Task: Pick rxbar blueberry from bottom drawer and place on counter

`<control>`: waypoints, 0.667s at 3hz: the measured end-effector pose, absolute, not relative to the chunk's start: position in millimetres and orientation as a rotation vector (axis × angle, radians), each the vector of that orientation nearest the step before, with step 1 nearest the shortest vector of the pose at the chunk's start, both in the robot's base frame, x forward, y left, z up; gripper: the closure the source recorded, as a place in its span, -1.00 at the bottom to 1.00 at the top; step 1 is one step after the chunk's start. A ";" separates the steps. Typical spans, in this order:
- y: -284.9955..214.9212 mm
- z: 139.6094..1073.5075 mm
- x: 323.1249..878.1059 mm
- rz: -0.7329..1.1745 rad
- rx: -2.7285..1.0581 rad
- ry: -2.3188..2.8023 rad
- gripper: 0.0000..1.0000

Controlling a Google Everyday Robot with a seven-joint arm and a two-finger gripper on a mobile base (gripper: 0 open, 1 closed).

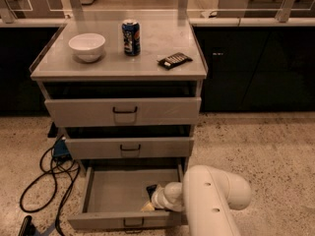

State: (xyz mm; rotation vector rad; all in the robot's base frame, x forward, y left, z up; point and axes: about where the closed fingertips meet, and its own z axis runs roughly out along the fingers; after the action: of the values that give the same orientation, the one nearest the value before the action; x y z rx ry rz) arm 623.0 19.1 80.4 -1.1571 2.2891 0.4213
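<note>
We look down at a grey cabinet of three drawers standing on a speckled floor (pixel 266 151). Its flat pale counter (pixel 157 36) holds three things. A white bowl (pixel 87 46) sits at the left. A blue soda can (pixel 131 37) stands upright near the middle, apart from the bowl. A dark bar with bold white stripes (pixel 174 60) lies flat towards the right front edge.

Below the counter, the top drawer (pixel 123 111) and the middle drawer (pixel 129 147) each show a small black handle. The bottom drawer (pixel 115 191) is pulled well out, so we see its bare grey floor.

The robot's thick white arm (pixel 214 200) comes in from the lower right and bends over the drawer's right side wall. The gripper (pixel 150 198) is low inside the bottom drawer, near its right front corner. We cannot tell how far open it is, or whether it has hold of anything.

The rxbar blueberry cannot be made out with certainty. A small dark shape (pixel 151 190) sits at the gripper's end, close to the drawer floor. We cannot tell whether it is the bar or part of the gripper. A pale yellowish bit (pixel 147 207) shows just below it.

Black cables (pixel 47 181) loop on the floor left of the cabinet.
</note>
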 end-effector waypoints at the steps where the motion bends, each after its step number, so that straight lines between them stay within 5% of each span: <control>1: 19.1 80.4 622.9 0.421 -1.157 2.289 -0.62; 2: 19.1 80.5 622.9 0.421 -1.157 2.289 -0.15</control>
State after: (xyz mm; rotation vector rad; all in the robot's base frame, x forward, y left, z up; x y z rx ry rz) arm 622.9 19.1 80.5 -1.1572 2.2891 0.4213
